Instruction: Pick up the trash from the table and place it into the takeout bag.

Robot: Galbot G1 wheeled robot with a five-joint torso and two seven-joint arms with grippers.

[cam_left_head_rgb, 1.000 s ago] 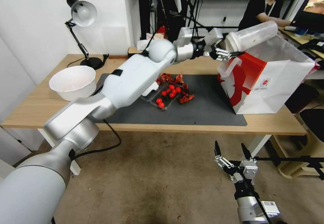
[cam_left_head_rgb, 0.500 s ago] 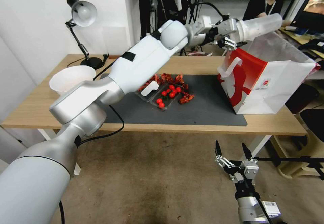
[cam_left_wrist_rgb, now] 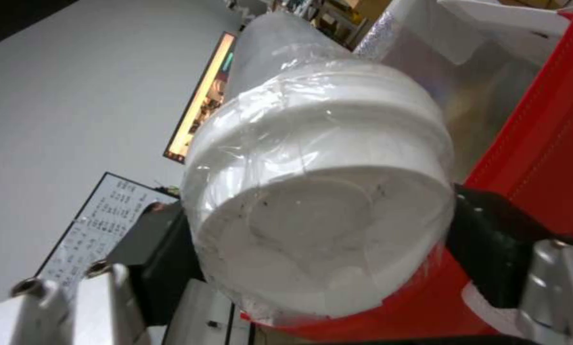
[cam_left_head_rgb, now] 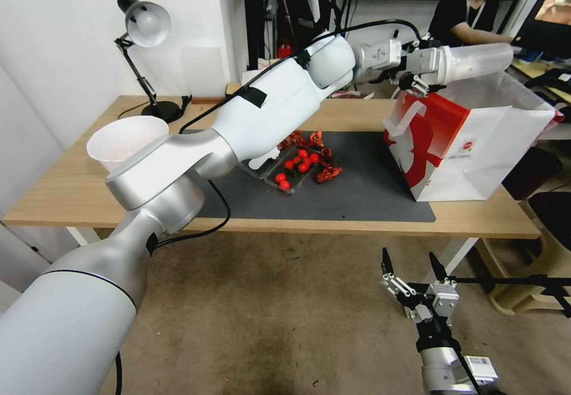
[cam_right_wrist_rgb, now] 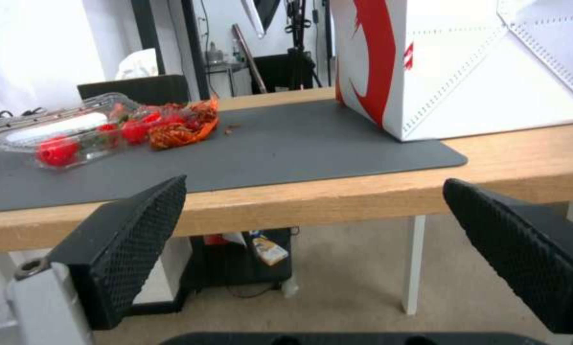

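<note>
One clear cup [cam_left_head_rgb: 479, 60], capped with a white lid [cam_left_wrist_rgb: 325, 225], is lying sideways in the opening left tool [cam_left_head_rgb: 429, 69], above the open mouth of the takeout bag [cam_left_head_rgb: 476, 139] at the right end of the tabletop [cam_left_head_rgb: 71, 187]. The placing step is judged to be in hand. Finishing the release over the bag's mouth is called for next, with the cup kept clear of the bag's rim. The right tool [cam_left_head_rgb: 414, 273] is parked low in front of the tabletop, fingers spread and empty.
</note>
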